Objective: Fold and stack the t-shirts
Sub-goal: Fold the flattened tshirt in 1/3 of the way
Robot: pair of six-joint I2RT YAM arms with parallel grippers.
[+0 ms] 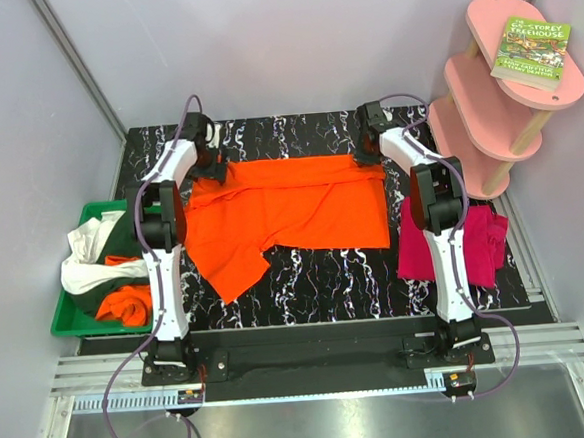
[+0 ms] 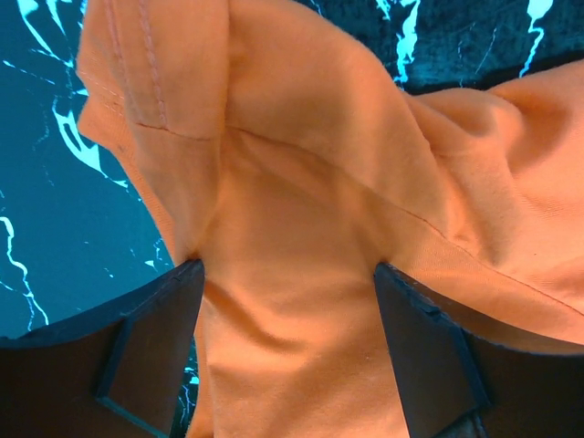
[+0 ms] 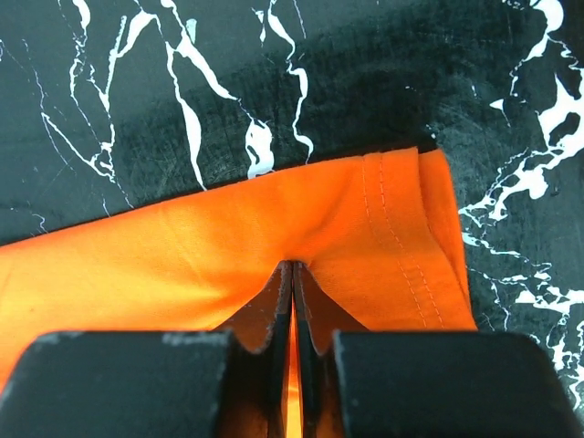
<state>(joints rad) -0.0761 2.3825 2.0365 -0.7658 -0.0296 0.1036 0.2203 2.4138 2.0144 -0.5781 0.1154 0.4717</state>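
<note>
My right gripper (image 3: 293,274) is pinched tight on the far right corner of the orange shirt (image 1: 292,214), just beside its stitched hem. My left gripper (image 2: 287,301) stands wide, with a bunched fold of the shirt's far left corner between its fingers but not clamped. The shirt lies across the middle of the desk (image 1: 326,277), with one part trailing skewed toward the near left.

The risk I see is that only one corner is held, so any pull or lift now would swing the cloth and wrinkle it toward the right. If my left closes on this bunch, it may catch several layers and set a crooked fold. A wide drag could also disturb the pink shirt (image 1: 484,241) at the desk's right edge.
</note>
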